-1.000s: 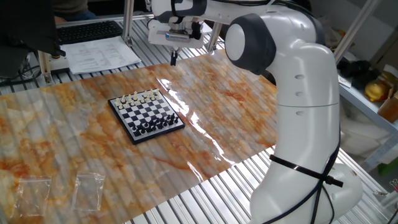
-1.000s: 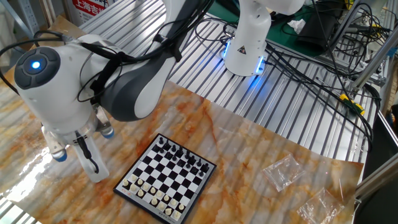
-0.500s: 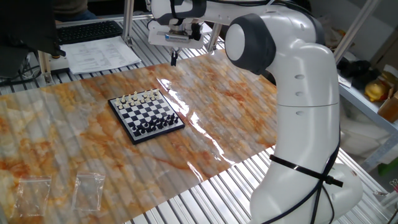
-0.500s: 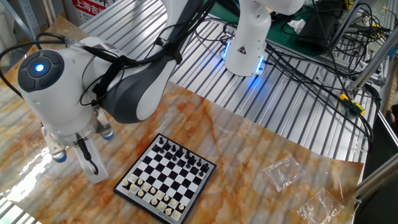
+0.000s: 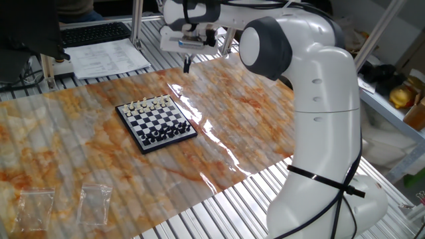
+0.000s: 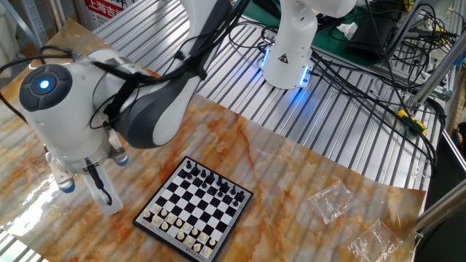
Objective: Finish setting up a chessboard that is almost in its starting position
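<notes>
Chessboard point(image 5: 157, 123) sits unobstructed, two plastic bags point(image 5: 95, 202) nearby; tool point(image 5: 187, 64) raised, fingers apparently together.

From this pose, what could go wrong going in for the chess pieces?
1. The pieces on the chessboard are tiny and packed in tight rows; the fingers could knock neighbours when reaching for one.
2. The board lies loose on the glossy mat; a sideways nudge could slide it.
3. The gripper hangs off to the board's side, beyond the white pieces, so a low approach might sweep that row.
</notes>
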Motion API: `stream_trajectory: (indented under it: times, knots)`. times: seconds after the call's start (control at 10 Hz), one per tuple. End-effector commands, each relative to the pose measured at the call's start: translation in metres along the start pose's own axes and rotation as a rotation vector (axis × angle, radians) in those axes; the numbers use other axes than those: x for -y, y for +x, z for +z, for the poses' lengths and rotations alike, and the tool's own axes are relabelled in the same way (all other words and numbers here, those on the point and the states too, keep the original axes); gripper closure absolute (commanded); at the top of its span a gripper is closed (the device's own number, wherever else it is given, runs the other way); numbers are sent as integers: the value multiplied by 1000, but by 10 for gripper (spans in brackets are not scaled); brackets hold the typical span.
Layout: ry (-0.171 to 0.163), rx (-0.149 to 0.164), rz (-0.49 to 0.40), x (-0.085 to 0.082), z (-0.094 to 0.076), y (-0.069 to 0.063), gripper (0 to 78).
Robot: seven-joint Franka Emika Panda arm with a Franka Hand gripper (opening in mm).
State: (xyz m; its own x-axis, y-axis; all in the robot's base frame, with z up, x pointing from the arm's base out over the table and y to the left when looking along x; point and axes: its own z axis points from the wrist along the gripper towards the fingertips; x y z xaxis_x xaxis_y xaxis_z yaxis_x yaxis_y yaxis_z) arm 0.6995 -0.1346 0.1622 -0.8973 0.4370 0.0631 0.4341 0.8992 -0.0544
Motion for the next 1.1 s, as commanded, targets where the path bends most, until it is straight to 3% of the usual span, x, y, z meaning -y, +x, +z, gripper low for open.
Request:
stream_trajectory:
  times: [0.1, 0.7, 1.1]
  knots:
    - [-18, 29, -26, 5, 15, -10, 776]
    - [-58, 70, -10, -1, 42, 3, 776]
    - [-88, 91, 1, -2, 51, 7, 776]
